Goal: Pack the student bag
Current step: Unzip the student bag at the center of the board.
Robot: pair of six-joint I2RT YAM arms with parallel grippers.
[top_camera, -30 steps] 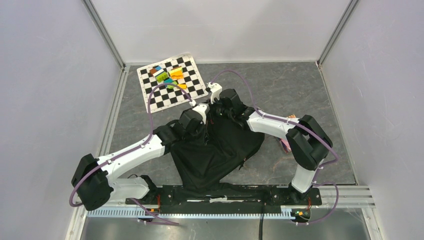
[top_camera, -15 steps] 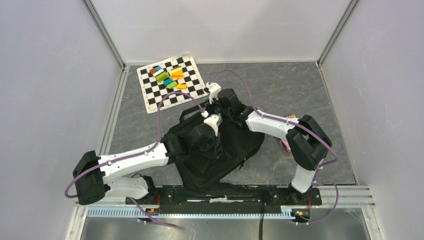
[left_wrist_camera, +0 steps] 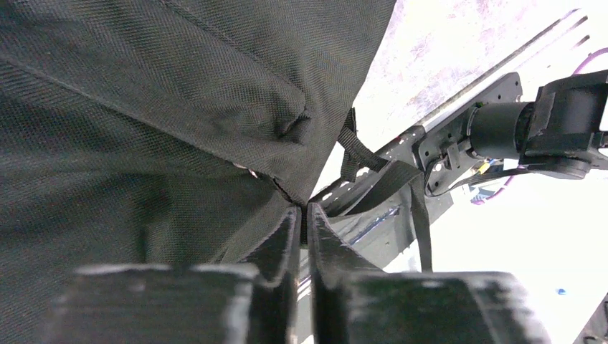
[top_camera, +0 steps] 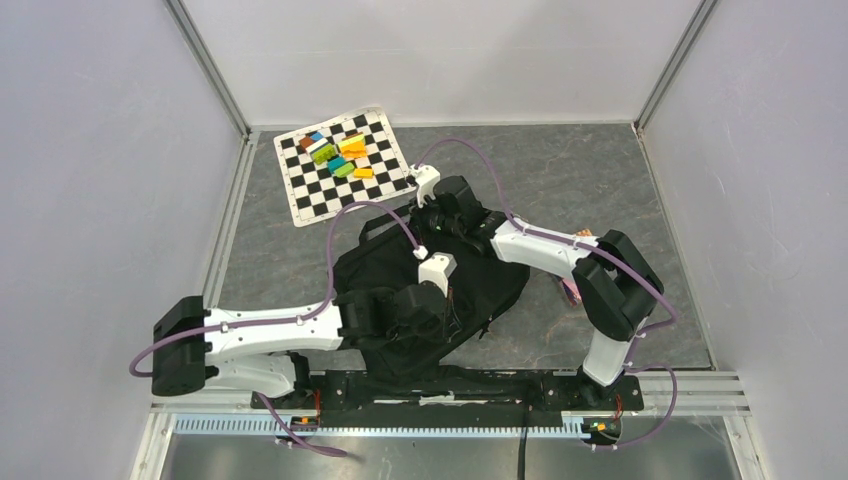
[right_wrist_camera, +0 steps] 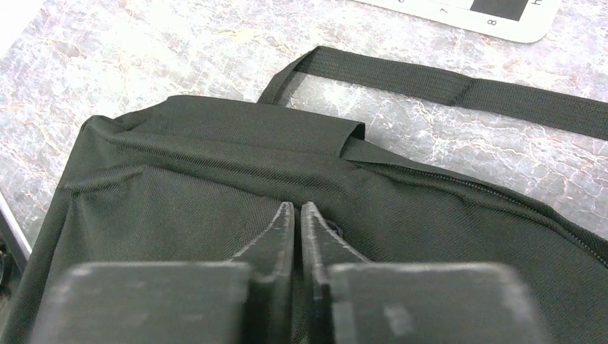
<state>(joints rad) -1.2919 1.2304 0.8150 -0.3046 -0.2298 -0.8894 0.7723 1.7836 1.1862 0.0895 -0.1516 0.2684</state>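
Bag (top_camera: 485, 285) lay flat mid-desk (top_camera: 590, 170) between both arms. Its long axis ran near to far, with the strap (right_wrist_camera: 430, 82) end pointing far-left toward a mat (top_camera: 300, 200) carrying blocks (top_camera: 340, 155). Its inside was hidden; left fingers (left_wrist_camera: 288, 240) were together at a fabric edge, right fingers (right_wrist_camera: 283, 229) together on its far end.

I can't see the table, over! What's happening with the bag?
Left gripper shut, tips at student bag seam. Right gripper shut, tips on its fabric. Loose strap lies beside it, over.
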